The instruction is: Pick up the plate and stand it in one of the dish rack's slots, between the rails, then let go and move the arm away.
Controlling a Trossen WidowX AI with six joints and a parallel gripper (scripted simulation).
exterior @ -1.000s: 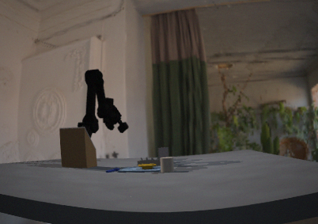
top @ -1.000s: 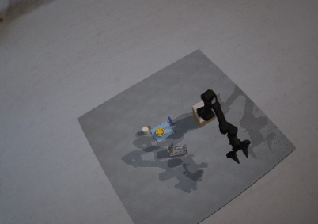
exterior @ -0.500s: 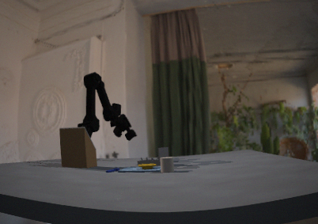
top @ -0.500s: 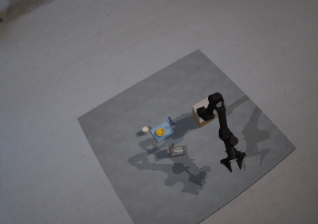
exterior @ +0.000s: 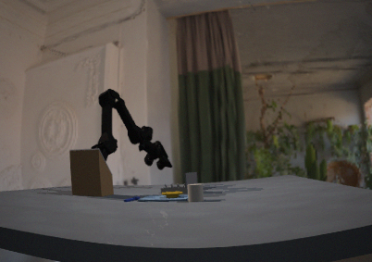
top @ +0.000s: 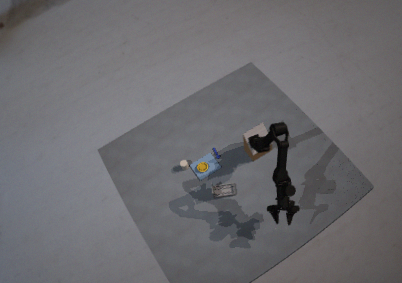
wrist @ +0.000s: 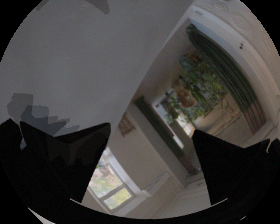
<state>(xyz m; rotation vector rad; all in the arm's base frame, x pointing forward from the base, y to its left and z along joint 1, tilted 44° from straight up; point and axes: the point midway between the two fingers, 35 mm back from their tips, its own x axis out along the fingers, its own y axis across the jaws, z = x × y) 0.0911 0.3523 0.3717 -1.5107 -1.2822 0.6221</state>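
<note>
A small yellow plate [top: 202, 167] [exterior: 172, 194] lies flat on the light-blue mat [top: 214, 166] [exterior: 149, 198]. The grey dish rack [top: 224, 190] [exterior: 172, 188] stands close to the mat, with short rails sticking up; no plate shows in it. My gripper [top: 283, 224] [exterior: 167, 167] [wrist: 153, 131] is open and empty, high above the table and well to one side of the plate and rack. Its two dark fingers stand wide apart in the wrist view, where neither plate nor rack shows.
A white cup [top: 183, 164] [exterior: 195, 193] stands beside the mat. A small dark-blue object [top: 216, 153] [exterior: 131, 199] lies at the mat's opposite side. A brown box [top: 248, 146] [exterior: 87, 173] with a pale sloping top stands near the arm's base. A grey upright panel [exterior: 191, 178] shows behind the cup.
</note>
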